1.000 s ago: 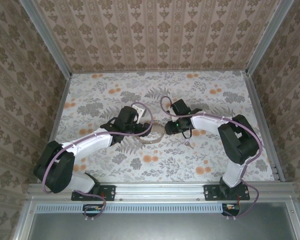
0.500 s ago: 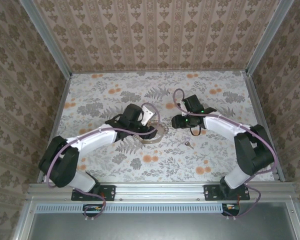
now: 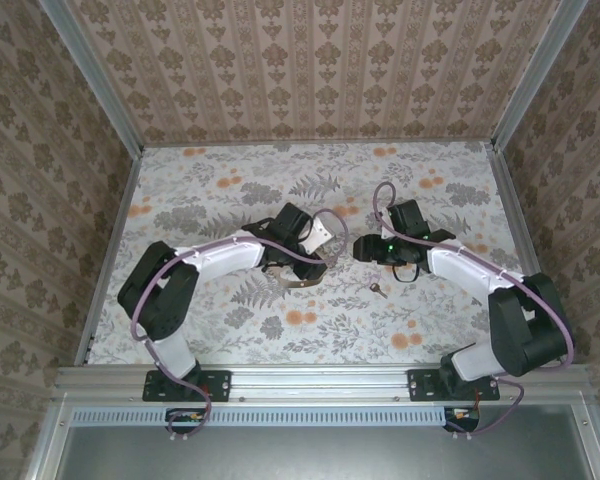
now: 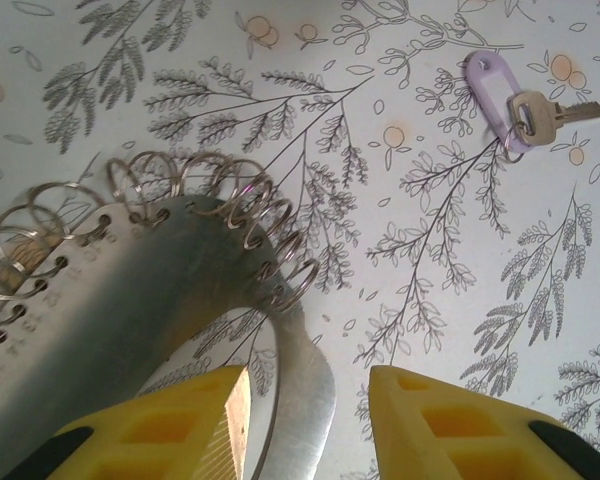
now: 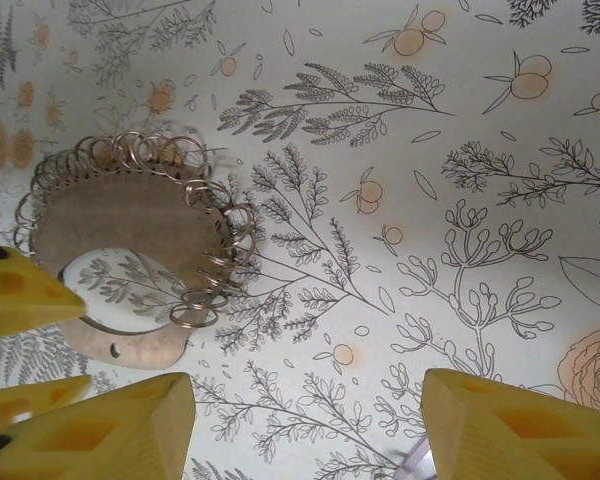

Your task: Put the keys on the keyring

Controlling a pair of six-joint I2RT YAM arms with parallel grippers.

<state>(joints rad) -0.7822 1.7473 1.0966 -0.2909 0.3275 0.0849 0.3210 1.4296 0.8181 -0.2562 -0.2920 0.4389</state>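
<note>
The keyring [image 4: 130, 300] is a curved flat metal band edged with several wire rings, lying mid-table [image 3: 302, 283]. My left gripper [image 3: 318, 252] is over it. In the left wrist view the band's tail runs between the yellow fingers [image 4: 180, 425], close to the left one, with a gap to the right one, so this gripper [image 4: 305, 430] is open. The key [image 4: 540, 112], on a purple tag, lies apart on the cloth [image 3: 378, 290]. My right gripper [image 3: 363, 248] hangs open and empty [image 5: 305, 430], right of the keyring [image 5: 130, 235].
A floral cloth [image 3: 230, 190] covers the table. Patterned walls stand at the back and both sides, with a metal rail [image 3: 320, 378] along the near edge. The two grippers sit close together at the centre; the left one's yellow fingers [image 5: 15, 295] show in the right wrist view.
My left arm has reached further right over the keyring and its jaws have narrowed around the band. My right gripper has drawn back to the right and opened wider. The key has stayed put.
</note>
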